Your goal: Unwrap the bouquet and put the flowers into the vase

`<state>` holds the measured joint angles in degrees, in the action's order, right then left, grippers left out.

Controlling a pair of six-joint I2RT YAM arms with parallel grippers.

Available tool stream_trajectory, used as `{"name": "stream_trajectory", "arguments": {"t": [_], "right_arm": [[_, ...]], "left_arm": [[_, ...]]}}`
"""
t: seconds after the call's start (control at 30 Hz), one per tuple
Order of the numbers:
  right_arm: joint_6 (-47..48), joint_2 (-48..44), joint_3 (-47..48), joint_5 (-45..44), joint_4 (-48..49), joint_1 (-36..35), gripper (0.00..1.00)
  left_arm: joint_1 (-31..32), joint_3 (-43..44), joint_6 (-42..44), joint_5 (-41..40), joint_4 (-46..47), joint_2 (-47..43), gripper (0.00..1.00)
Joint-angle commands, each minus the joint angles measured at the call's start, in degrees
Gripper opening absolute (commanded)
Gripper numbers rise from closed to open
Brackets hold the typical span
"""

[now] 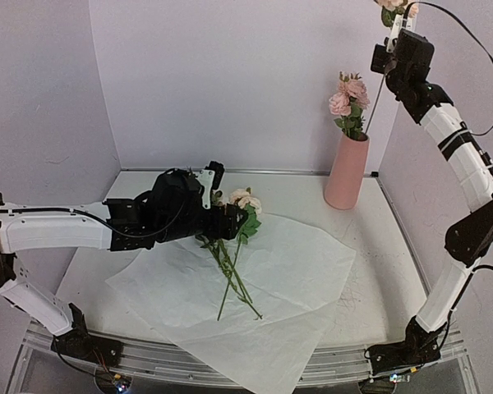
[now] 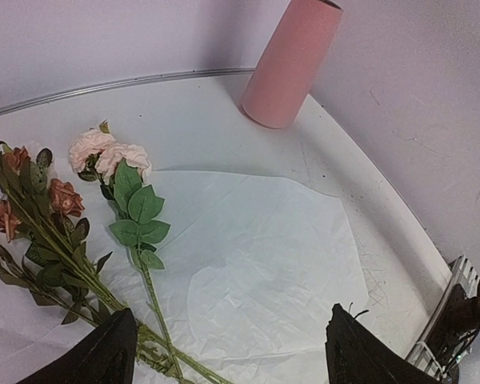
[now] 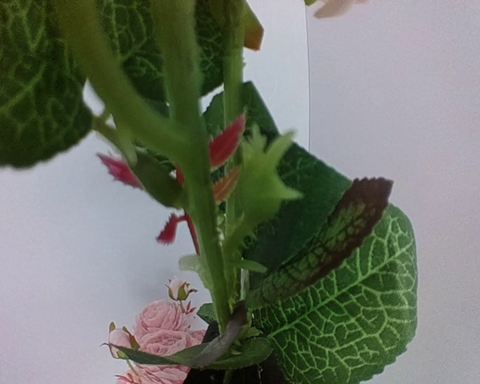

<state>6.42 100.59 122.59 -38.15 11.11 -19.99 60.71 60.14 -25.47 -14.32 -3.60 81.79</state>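
Note:
The bouquet lies unwrapped: its white paper (image 1: 300, 275) is spread flat on the table, and the flowers (image 1: 240, 201) lie loose on it, blooms toward the back wall. In the left wrist view, cream-pink roses (image 2: 112, 156) and brownish roses (image 2: 62, 196) lie at the left. My left gripper (image 1: 234, 223) hovers open just over their stems (image 2: 156, 320), nothing between its fingers (image 2: 104, 352). The pink vase (image 1: 347, 172) stands upright at the back right. My right gripper (image 1: 392, 25) is raised high above the vase, shut on a leafy flower stem (image 3: 196, 184).
Two brighter pink roses (image 1: 349, 94) stand in the vase and show below the held stem in the right wrist view (image 3: 164, 328). Lilac walls close in the table at the back and both sides. The table's metal front rail (image 1: 230, 361) lies under the paper's near edge.

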Motion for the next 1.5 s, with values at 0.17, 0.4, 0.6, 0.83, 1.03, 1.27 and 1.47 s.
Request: {"name": "stream_trajectory", "arguments": {"t": [0.17,0.4,0.6,0.83,1.03,1.27,1.47], "right_arm": [[-4.8,1.0,-2.3,1.9,4.3,1.1,0.00],[-9.5,0.4,-9.2,2.0,4.4,1.8,0.00],[-14.9,-0.3,-17.1,3.0,4.3,3.5,0.00],[-18.0,3.2,-17.6,5.2,1.7,6.3,0.00],[-24.0,4.7,-16.2,12.9,-1.8,10.1,0.00],[-25.6,7.6,-13.3,17.5,-3.5,11.0,0.00],[-26.5,9.6,-12.3,18.7,-4.1,11.6,0.00]], "left_arm": [[0.1,4.2,1.0,-1.9,-0.5,1.8,0.82],[0.1,5.2,1.3,-2.1,-1.1,2.8,0.82],[0.0,5.6,1.3,-1.9,-1.2,3.0,0.82],[0.0,5.8,1.2,-1.3,-1.5,3.0,0.81],[0.0,6.3,1.2,-0.9,-1.5,3.5,0.81],[0.0,6.4,1.3,-0.8,-1.6,3.6,0.81],[0.0,5.6,1.0,-0.9,-1.6,3.0,0.81]]}}
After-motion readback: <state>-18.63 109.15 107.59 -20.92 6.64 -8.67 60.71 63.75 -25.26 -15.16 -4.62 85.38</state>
